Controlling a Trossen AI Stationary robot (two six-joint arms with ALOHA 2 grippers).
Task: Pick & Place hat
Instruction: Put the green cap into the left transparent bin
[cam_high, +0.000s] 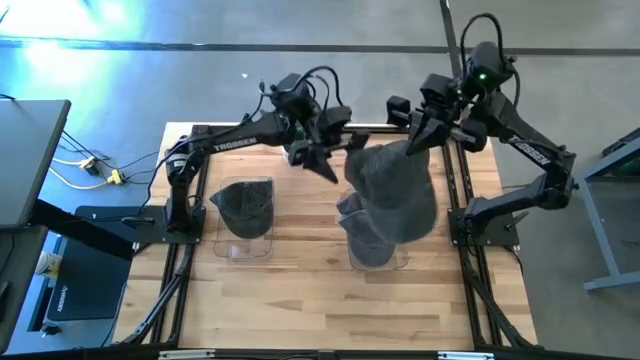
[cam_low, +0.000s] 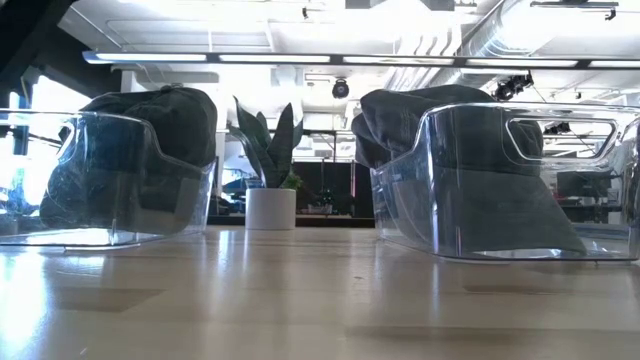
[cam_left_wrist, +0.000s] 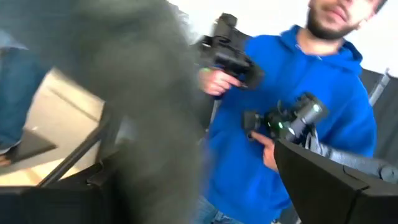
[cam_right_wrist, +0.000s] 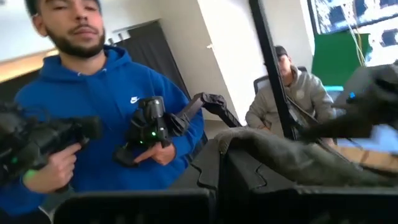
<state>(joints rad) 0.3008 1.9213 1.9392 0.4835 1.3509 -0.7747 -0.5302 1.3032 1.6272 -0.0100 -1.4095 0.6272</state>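
The right gripper (cam_high: 415, 135) is clenched on the top edge of a dark grey fabric hat (cam_high: 392, 190), which hangs down from it over the clear plastic bin (cam_high: 376, 250) just below and in front of it; that bin already has folded grey hats inside, seen through its wall in the low view (cam_low: 500, 190). The left gripper (cam_high: 325, 165) stands just beside the hanging hat, on the side away from the right gripper, with its fingers spread wide and released, gripping nothing, though the hat's blurred grey cloth (cam_left_wrist: 143, 93) fills the space right in front of it. A second clear plastic bin (cam_high: 243, 215) holding another dark grey hat (cam_low: 150, 135) sits below and outward of the left gripper on the pale wooden table (cam_high: 290, 300). Beyond the table a person in a blue hooded sweatshirt (cam_right_wrist: 93, 118) holds two black handheld controllers (cam_right_wrist: 146, 127).
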